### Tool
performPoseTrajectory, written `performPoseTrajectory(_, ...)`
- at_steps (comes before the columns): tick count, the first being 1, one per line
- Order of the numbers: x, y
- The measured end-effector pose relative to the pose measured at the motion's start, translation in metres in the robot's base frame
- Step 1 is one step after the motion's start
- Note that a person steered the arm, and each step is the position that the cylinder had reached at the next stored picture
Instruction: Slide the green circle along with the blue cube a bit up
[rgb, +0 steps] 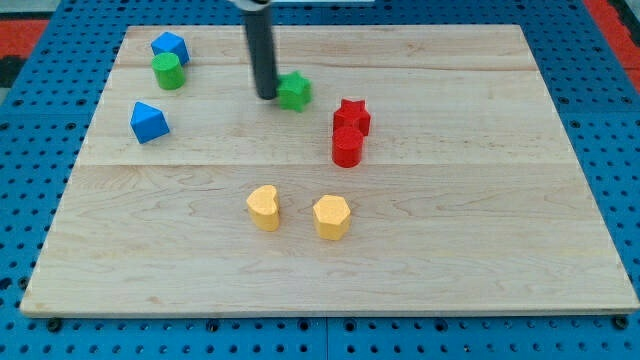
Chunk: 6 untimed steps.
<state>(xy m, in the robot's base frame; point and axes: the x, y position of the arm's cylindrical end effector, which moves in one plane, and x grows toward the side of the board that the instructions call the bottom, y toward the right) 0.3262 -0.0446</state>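
A: Near to far, please.

B: Nearest the view's bottom, on the pale wooden bench (450, 250): yellow heart-shaped block (264, 208) and yellow hexagonal block (331, 217), side by side, apart. Further up, right of centre: red cylinder block (347, 147) touching red star block (351, 116). At the view's left: blue angular block (149, 122), exact shape not made out. Beyond, mid-board: green star block (294, 91), with my tip (267, 96) just beside it on its left, possibly touching.

A: Task items?

B: Farthest, top-left corner: green circle (168, 71), a short upright cylinder, touching the blue cube (170, 47) directly above it. Well apart from my tip, to its left.

A: Claw?

B: None in view, only a plain dark rod. Open or closed: cannot tell.

A: Heading, long axis?

B: Green circle round in plan, so no heading and no long axis. Blue cube apparently turned corner-on. Pair lined up roughly up-down the view.

A: Hazards?

B: Judged only:
- Off-centre push from below the green circle, sending the blue cube off sideways.
- Little bench left above the cube, so overshoot past the top edge.
- Green star dragged along on departure.
- Blue angular block clipped on approach.
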Motion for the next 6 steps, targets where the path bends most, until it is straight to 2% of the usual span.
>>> performPoseTrajectory(1, 0.0, 0.034)
performPoseTrajectory(2, -0.003, 0.007)
performPoseTrajectory(3, -0.006, 0.016)
performPoseTrajectory(4, 0.004, -0.089)
performPoseTrajectory(5, -0.004, -0.137)
performPoseTrajectory(6, -0.009, -0.139)
